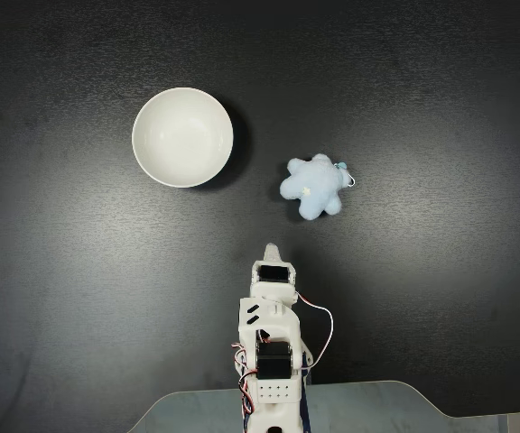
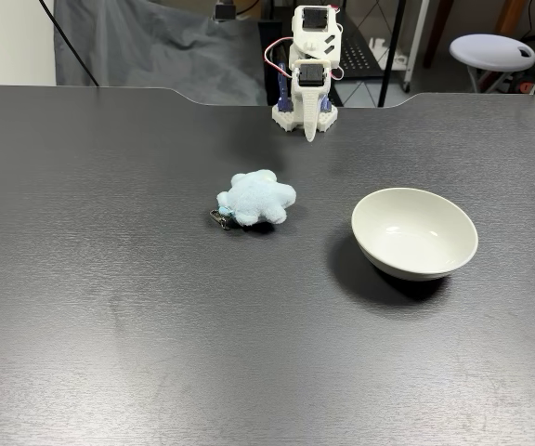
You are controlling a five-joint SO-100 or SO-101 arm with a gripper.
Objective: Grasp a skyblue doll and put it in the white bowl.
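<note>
Gripper (image 1: 271, 251): I am keeping it folded close against my own base, tip pointing out over the table; in a fixed view (image 2: 310, 136) it is hanging tip-down just above the tabletop. Fingers are lying pressed together as far as I can see, gripping nothing.

Arm (image 1: 269, 347): I am sitting tucked and compact at the table's edge, white with black motors, red and white wires looping at my side.

Doll (image 1: 314, 187): it is lying on the table ahead of my gripper and off to the right in a fixed view, apart from me, untouched. In a fixed view (image 2: 256, 199) it is resting to the left of my tip, nearer that camera, a small metal clip showing at its edge.

Bowl (image 1: 182, 137): it is standing upright and empty, ahead and to my left in a fixed view, well apart from the doll; in a fixed view (image 2: 414, 232) it is sitting to the right.

Table (image 1: 79, 298): dark, matte, carrying all of the above.
</note>
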